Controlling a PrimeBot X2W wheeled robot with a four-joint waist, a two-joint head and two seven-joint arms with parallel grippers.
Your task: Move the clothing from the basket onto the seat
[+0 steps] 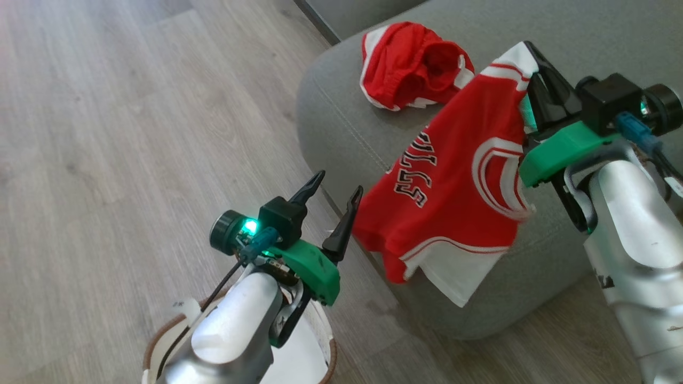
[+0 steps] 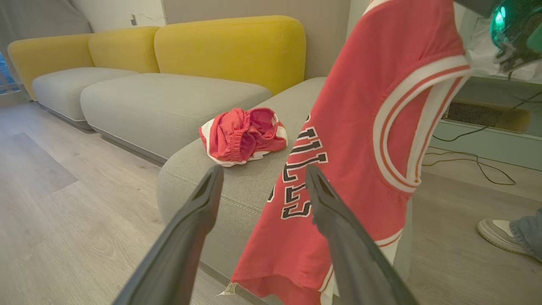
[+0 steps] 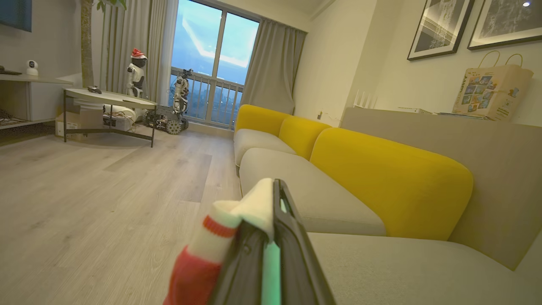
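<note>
A red jersey (image 1: 453,197) with white trim and lettering hangs from my right gripper (image 1: 531,58), which is shut on its white-striped shoulder edge (image 3: 250,207). The jersey (image 2: 351,140) drapes over the front corner of the grey-green seat (image 1: 341,122), its lower hem past the edge. A crumpled pair of red shorts (image 1: 411,66) lies on the seat (image 2: 250,178) farther back. My left gripper (image 1: 336,200) stands open just left of the jersey, holding nothing. The white basket (image 1: 320,341) with its brown rim sits under my left forearm, mostly hidden.
Wooden floor (image 1: 133,133) stretches to the left. Yellow sofa backs (image 2: 228,51) line the wall. A person's shoe (image 2: 497,233) rests on the floor at the right, near cables. A low table (image 3: 110,99) and small robots stand by the window.
</note>
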